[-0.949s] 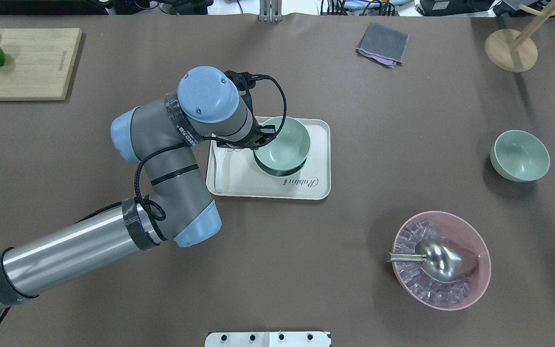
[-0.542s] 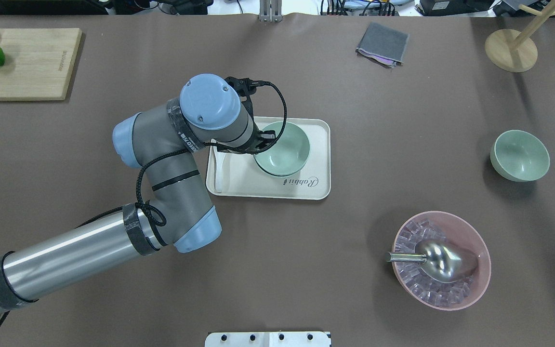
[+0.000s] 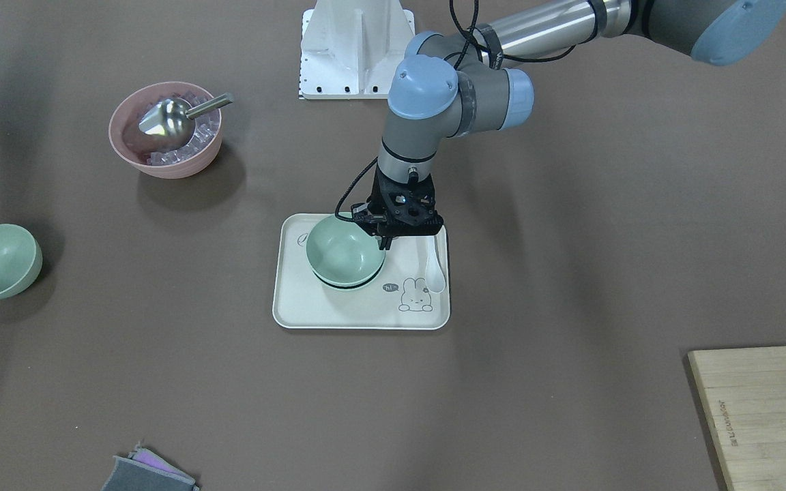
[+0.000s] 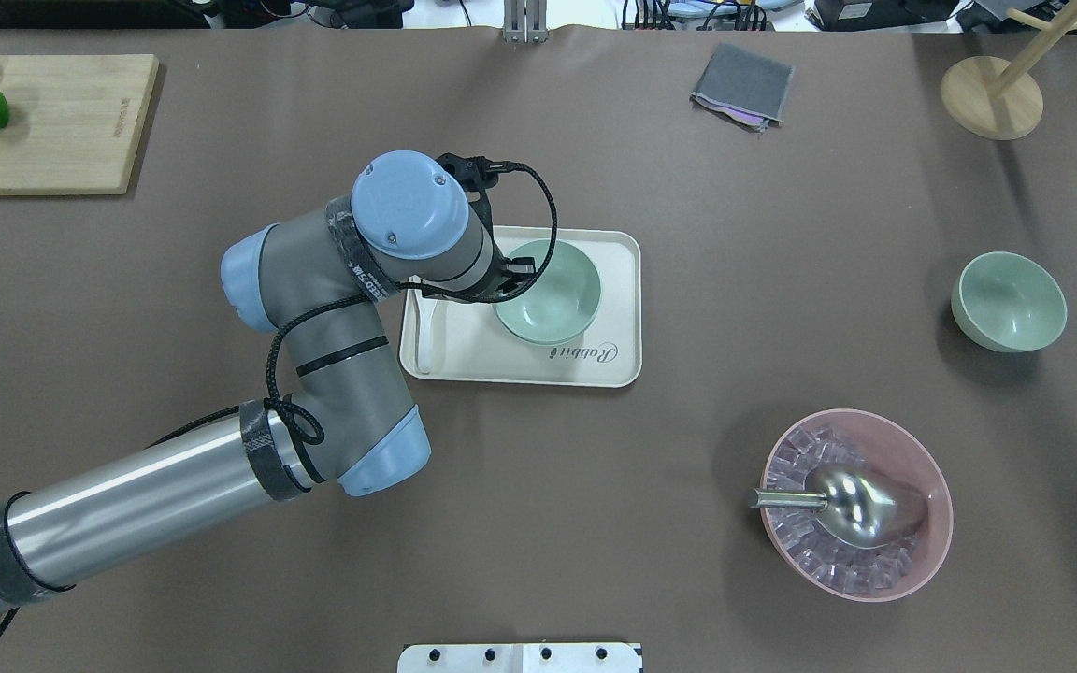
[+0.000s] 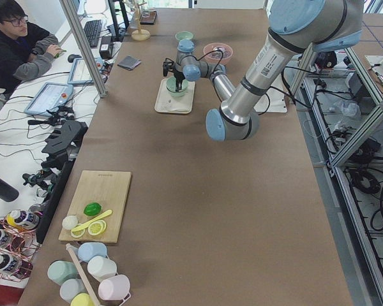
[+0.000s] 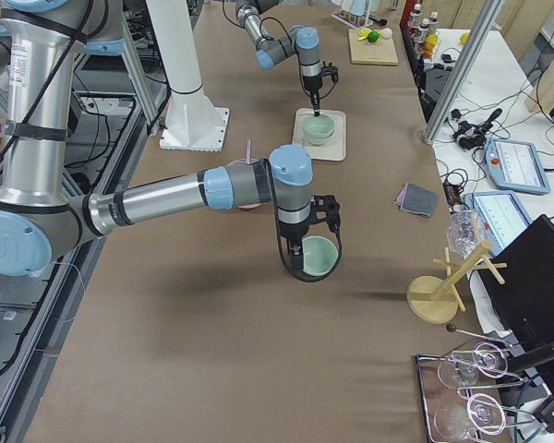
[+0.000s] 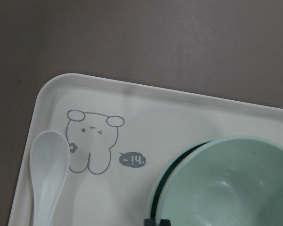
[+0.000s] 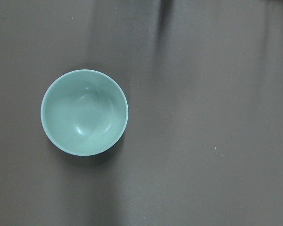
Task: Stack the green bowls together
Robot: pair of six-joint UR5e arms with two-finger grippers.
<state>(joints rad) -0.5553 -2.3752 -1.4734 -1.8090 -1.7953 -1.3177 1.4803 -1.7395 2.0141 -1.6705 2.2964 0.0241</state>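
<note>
My left gripper (image 4: 512, 273) is shut on the near-left rim of a pale green bowl (image 4: 552, 285) and holds it nested in a second green bowl, whose rim (image 3: 346, 284) shows just beneath it on the cream tray (image 4: 615, 366). In the left wrist view the upper bowl (image 7: 226, 188) sits slightly off the lower rim (image 7: 155, 200), with a dark gap between them. A third green bowl (image 4: 1008, 301) stands alone at the far right; it also shows in the right wrist view (image 8: 84, 112). My right gripper (image 6: 300, 249) hangs above it, and I cannot tell if it is open.
A white spoon (image 4: 423, 327) lies on the tray's left side. A pink bowl (image 4: 933, 505) with ice and a metal scoop stands front right. A cutting board (image 4: 52, 121) with fruit is far left, a grey cloth (image 4: 742, 86) and a wooden stand (image 4: 992, 98) at the back.
My left gripper has lowered the held green bowl down into the bowl on the tray. The dark gap under it has nearly closed.
</note>
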